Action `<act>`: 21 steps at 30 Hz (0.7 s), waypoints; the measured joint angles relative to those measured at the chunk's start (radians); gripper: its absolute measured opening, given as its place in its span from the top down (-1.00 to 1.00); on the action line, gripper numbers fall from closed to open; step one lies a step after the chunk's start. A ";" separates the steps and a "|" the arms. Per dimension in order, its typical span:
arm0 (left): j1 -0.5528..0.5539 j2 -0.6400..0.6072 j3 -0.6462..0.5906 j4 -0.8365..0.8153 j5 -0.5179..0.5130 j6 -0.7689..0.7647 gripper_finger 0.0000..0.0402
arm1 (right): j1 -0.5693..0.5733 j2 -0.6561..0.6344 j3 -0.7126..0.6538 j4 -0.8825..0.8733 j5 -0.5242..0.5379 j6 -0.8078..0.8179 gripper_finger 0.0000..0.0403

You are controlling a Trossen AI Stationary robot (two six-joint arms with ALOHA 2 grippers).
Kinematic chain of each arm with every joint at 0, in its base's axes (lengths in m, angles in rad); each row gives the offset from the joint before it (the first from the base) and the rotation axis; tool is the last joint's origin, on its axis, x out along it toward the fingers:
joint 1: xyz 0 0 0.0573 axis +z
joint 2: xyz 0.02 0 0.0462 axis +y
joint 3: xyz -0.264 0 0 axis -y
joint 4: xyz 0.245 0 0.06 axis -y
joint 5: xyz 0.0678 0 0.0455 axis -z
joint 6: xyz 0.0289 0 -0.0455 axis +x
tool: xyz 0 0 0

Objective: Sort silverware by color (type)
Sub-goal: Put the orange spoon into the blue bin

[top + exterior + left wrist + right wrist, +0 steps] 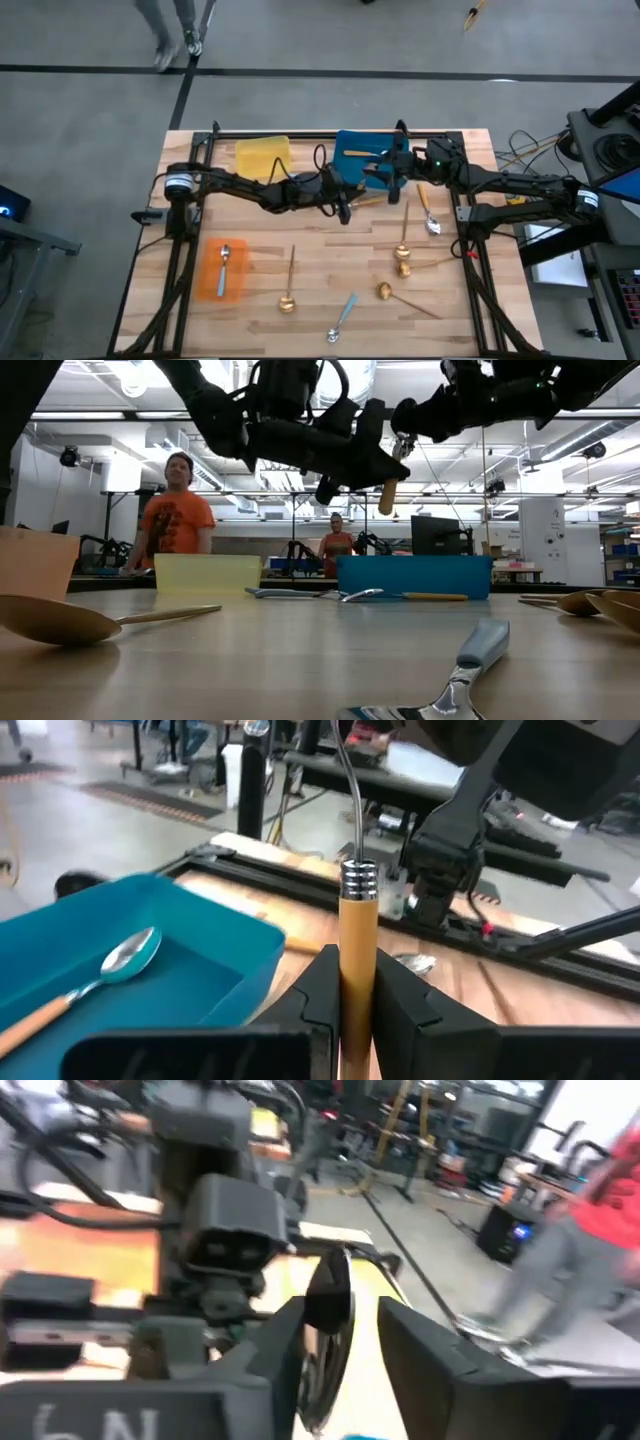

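A spoon with an orange handle (358, 945) and a silver neck (352, 790) hangs in the air between my two arms, by the near wall of the blue tray (350, 142). My left gripper (358, 1010) is shut on its handle. My right gripper (340, 1350) is open, one finger on each side of the spoon's bowl (328, 1295). In the high view the left gripper (352, 203) and right gripper (392, 172) meet at mid-table. Another orange-handled spoon (95, 980) lies in the blue tray. My left gripper pinches the orange handle (358, 970) between its two fingers, below the silver collar (358, 878). The handle runs across the fingers. The spoon is lifted clear of the table, its handle's free end (388, 495) pointing down. Whether my open right gripper touches the bowl, I cannot tell.
On the table lie several gold spoons (288, 285) (403, 250) (400, 297), a light-blue-handled spoon (343, 318) and a silver-bowled one (428, 215). An orange tray (210, 285) holds one spoon (225, 255). A yellow tray (262, 157) stands at the far edge. People stand beyond the table.
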 joint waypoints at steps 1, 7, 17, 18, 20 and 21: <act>0.000 -0.006 0.000 -0.019 -0.004 -0.008 0.92 | 0.000 0.000 0.000 -0.007 0.018 -0.011 0.35; 0.000 -0.079 0.000 -0.196 0.002 -0.083 0.92 | 0.000 -0.001 0.000 -0.024 0.048 -0.046 0.12; -0.002 -0.195 0.000 -0.565 0.006 -0.255 0.92 | 0.000 -0.006 0.000 -0.027 0.046 -0.063 0.04; -0.002 -0.208 0.000 -0.601 0.009 -0.282 0.92 | 0.000 -0.006 0.000 -0.032 0.046 -0.071 0.04; -0.002 -0.234 0.000 -0.669 0.031 -0.330 0.92 | 0.000 -0.006 0.000 -0.049 0.044 -0.094 0.04; -0.002 -0.247 0.000 -0.702 0.045 -0.353 0.92 | 0.000 -0.006 0.000 -0.053 0.043 -0.103 0.04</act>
